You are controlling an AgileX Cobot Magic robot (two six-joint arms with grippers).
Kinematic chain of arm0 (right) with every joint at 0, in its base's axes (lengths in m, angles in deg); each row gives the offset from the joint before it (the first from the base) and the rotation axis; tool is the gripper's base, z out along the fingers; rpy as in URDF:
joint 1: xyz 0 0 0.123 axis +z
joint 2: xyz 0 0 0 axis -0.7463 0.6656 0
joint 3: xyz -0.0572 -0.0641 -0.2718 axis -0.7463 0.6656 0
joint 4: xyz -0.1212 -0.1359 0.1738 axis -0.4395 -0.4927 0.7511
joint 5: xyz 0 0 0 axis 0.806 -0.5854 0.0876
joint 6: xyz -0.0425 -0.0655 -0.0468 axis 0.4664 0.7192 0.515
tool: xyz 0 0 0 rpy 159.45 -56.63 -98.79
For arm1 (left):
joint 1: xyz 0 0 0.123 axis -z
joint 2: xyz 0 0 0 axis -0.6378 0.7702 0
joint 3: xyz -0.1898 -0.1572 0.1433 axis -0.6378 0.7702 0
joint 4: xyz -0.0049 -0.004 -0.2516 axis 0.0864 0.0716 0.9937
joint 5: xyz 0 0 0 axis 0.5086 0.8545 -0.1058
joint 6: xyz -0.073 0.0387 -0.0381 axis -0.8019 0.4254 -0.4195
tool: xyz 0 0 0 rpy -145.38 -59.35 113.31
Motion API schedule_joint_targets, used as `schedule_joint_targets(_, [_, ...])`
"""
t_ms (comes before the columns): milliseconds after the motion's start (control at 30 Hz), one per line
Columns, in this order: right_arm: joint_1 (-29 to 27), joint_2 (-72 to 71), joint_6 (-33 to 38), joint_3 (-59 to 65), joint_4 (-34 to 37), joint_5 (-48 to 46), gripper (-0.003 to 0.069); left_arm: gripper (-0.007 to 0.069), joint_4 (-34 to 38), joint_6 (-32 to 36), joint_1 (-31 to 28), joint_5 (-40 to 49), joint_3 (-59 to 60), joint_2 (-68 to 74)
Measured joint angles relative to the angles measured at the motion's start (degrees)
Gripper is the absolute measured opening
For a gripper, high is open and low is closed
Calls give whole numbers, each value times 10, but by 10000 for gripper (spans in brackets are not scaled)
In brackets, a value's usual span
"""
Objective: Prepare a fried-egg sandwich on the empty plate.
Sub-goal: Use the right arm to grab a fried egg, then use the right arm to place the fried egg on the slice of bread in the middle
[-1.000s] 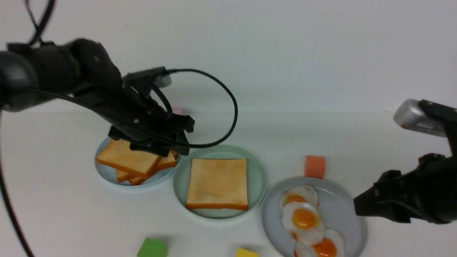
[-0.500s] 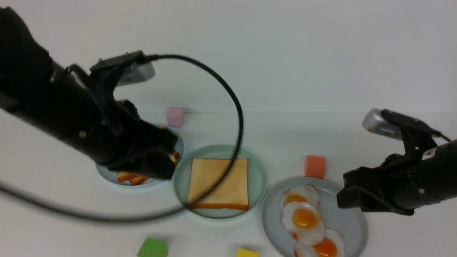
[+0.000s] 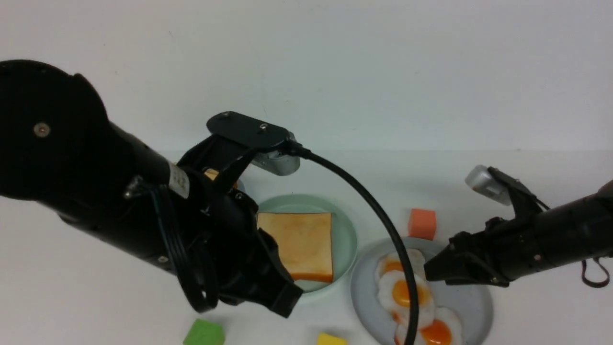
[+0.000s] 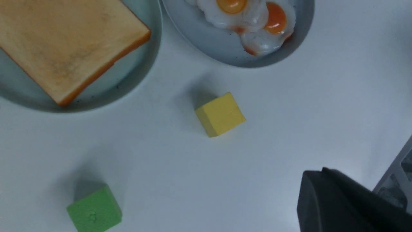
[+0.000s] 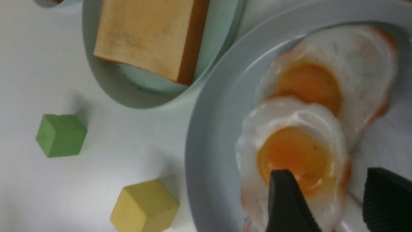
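One golden toast slice point(image 3: 301, 242) lies flat on the mint-green plate point(image 3: 345, 235), nothing on top of it. Several fried eggs point(image 3: 431, 330) overlap on the grey-blue speckled plate point(image 3: 474, 309) to its right. My right gripper point(image 3: 431, 270) hovers open just above that plate; in the right wrist view its fingers point(image 5: 285, 199) straddle the yolk of the nearest egg point(image 5: 296, 154), not touching it. My left gripper point(image 3: 287, 304) is shut and empty, high over the table in front of the mint-green plate point(image 4: 141, 61). The left arm hides nearly all of the toast pile.
A green cube point(image 3: 203, 333) and a yellow cube point(image 3: 330, 340) sit at the table's near edge, close to the left gripper point(image 4: 317, 177). An orange cube point(image 3: 422, 224) stands behind the egg plate. The left arm's black cable point(image 3: 383, 220) arcs across the eggs.
My left gripper has shut with nothing in it and swung from over the toast pile toward the near table edge. My right gripper has moved left and down over the egg plate.
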Motion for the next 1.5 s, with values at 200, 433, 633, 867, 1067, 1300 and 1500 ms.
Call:
schedule_joint_targets(200, [0,30,2,-19,10,3,350,-13,-5,-18,0,0,0,1])
schedule_joint_targets(433, [0,62,4,-19,10,2,350,-13,-5,-23,0,0,0,1])
schedule_joint_targets(633, [-1,90,7,-24,23,-8,311,-13,-5,-23,0,0,0,1])
schedule_joint_targets(867, [-1,96,9,-25,25,-6,133,-13,-5,-29,0,0,0,1])
schedule_joint_targets(1067, [-1,97,9,-25,26,-12,22,-13,-6,-31,0,0,0,1])
schedule_joint_targets(1300, [-1,55,3,-24,-3,-11,22,-10,-8,-32,0,1,0,1])
schedule_joint_targets(1500, [34,-10,-113,-72,-125,-2,22,-10,-61,-66,0,3,0,1])
